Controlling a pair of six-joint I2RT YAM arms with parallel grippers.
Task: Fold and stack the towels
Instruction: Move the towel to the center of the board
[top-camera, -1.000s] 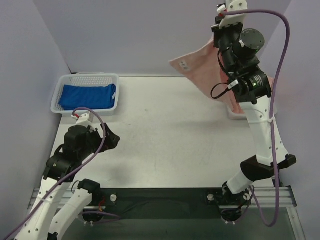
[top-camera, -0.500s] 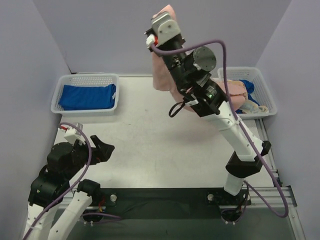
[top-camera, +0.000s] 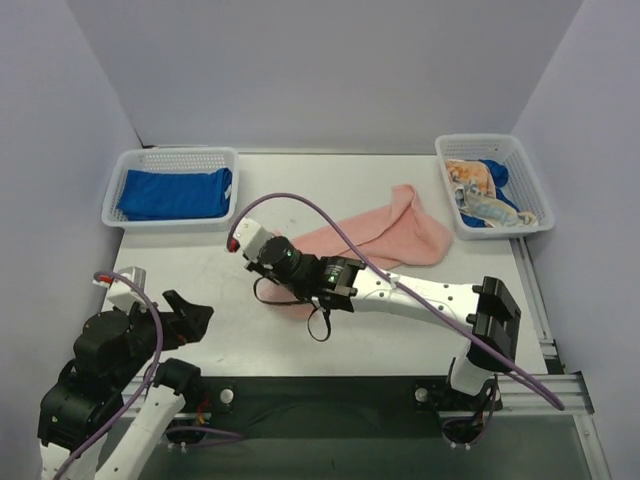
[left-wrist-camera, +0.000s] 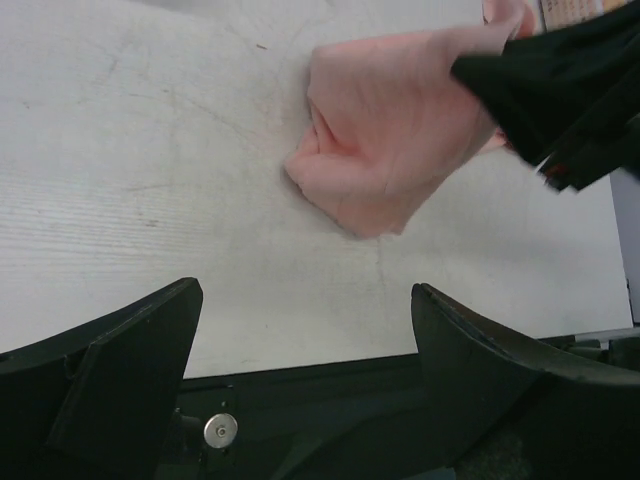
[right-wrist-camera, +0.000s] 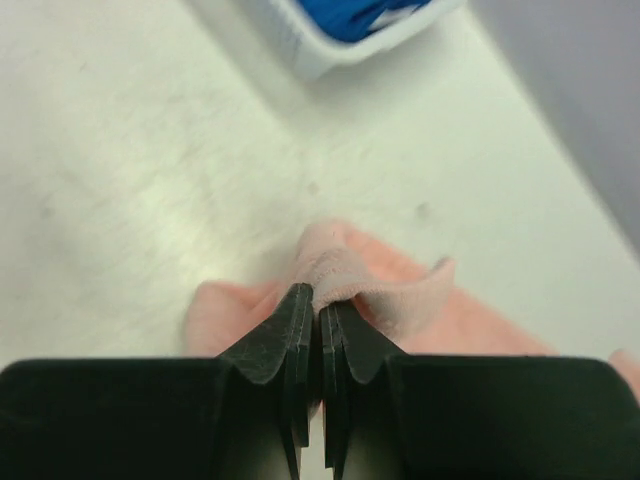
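**Right claw pinches pink towel at mid-table**

From above, the salmon-pink towel (top-camera: 395, 235) lies rumpled across the middle of the tabletop (top-camera: 330, 185), trailing toward the far right corner. The right gripper (top-camera: 268, 262) is down at the towel's near left end. The left gripper (top-camera: 190, 310) hangs over the near left corner with its jaws spread wide and nothing in them. A royal-blue towel (top-camera: 175, 193) lies in the left basket (top-camera: 170, 153) at the far left corner. The right basket (top-camera: 490, 140) at the far right corner holds a white printed towel (top-camera: 482, 198) and more blue cloth.

The left wrist view shows a bunched end of the pink towel on the bare tabletop, beyond the two spread fingers (left-wrist-camera: 130, 345).

In the right wrist view the fingers are pressed together on a raised fold of the pink towel.
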